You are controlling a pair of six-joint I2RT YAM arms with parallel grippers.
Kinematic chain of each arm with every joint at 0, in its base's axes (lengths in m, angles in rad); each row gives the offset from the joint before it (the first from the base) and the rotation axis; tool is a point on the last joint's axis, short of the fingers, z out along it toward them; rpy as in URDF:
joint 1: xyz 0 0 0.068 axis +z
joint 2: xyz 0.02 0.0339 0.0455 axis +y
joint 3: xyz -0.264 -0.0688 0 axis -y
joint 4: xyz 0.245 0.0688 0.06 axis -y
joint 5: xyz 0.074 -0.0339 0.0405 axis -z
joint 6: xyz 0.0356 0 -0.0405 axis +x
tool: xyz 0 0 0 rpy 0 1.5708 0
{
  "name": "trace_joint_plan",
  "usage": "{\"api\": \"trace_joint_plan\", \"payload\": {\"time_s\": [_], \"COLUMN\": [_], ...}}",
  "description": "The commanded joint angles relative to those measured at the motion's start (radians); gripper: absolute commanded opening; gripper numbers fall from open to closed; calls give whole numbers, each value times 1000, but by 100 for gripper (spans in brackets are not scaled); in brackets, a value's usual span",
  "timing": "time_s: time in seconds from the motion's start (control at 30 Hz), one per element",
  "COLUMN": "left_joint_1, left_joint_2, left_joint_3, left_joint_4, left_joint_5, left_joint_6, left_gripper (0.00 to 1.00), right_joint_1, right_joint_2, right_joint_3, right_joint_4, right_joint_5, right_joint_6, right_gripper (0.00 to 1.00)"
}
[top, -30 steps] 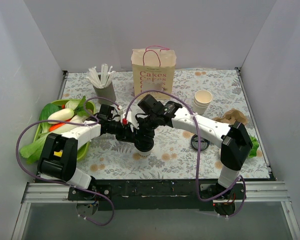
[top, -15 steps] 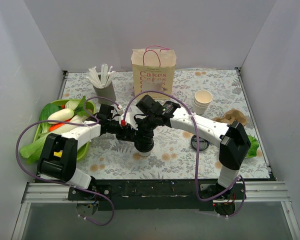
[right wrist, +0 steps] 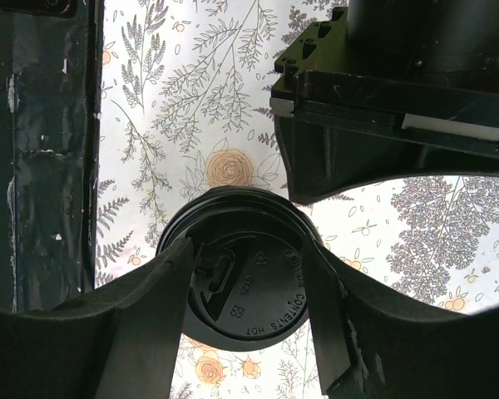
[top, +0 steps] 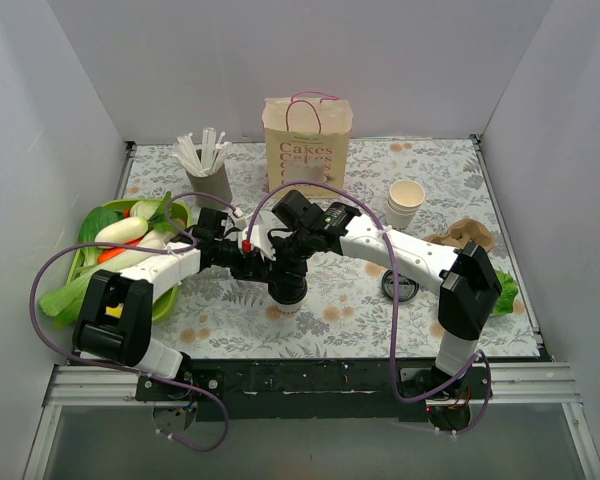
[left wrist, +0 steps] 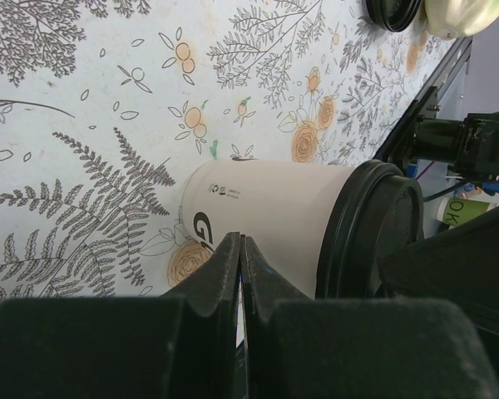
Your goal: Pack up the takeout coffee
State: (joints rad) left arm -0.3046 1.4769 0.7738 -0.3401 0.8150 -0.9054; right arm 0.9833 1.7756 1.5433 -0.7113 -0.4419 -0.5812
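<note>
Floral table (top: 440, 165): takeout coffee (left wrist: 270, 212) beneath the spread right end effector (right wrist: 249, 253) — left end effector (left wrist: 238, 243) closed, empty, beside it.

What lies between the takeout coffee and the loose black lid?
Only bare floral table, seen in the top view, separates the takeout coffee from the loose black lid.

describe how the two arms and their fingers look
The left arm and right arm have white links, chunky black joints and black fingers. A purple cable loops along each. The left arm carries a yellow mark and a red tab.
</note>
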Motion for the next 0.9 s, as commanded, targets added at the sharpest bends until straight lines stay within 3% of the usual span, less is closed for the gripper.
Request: {"api": "trace_joint_plan", "payload": {"time_s": [0.0,0.07,0.17,0.3,0.33,0.5,0.57,0.67,0.73,0.87], "left_joint_1": [-4,-4,-4,-2,-2,2,7,24,27,36], "left_joint_2": [-55,-67,-95,-132,-141,-182,-185,-210,-219,-231], "left_joint_3": [30,41,65,102,122,173,186,168,151,95], "left_joint_4": [-31,-59,-101,-181,-216,-299,-324,-306,-269,-189], "left_joint_5": [-50,-71,-91,-187,-212,-315,-286,-134,-8,108], "left_joint_6": [16,32,45,82,94,122,119,77,54,-30], "left_gripper": [0,2,13,33,43,63,67,71,72,73], "right_joint_1": [6,6,0,0,-1,-20,-41,-124,-207,-336], "right_joint_2": [5,2,4,-4,-5,-45,-62,-100,-125,-143], "right_joint_3": [29,43,83,118,126,101,74,48,21,-34], "right_joint_4": [-8,-11,-33,-40,-42,-42,-24,-5,15,10], "right_joint_5": [6,5,-17,-15,-12,-12,-24,-116,-205,-348], "right_joint_6": [-9,-19,-35,-39,-39,-42,1,101,151,211], "right_gripper": [63,63,64,66,66,67,67,67,67,68]}}
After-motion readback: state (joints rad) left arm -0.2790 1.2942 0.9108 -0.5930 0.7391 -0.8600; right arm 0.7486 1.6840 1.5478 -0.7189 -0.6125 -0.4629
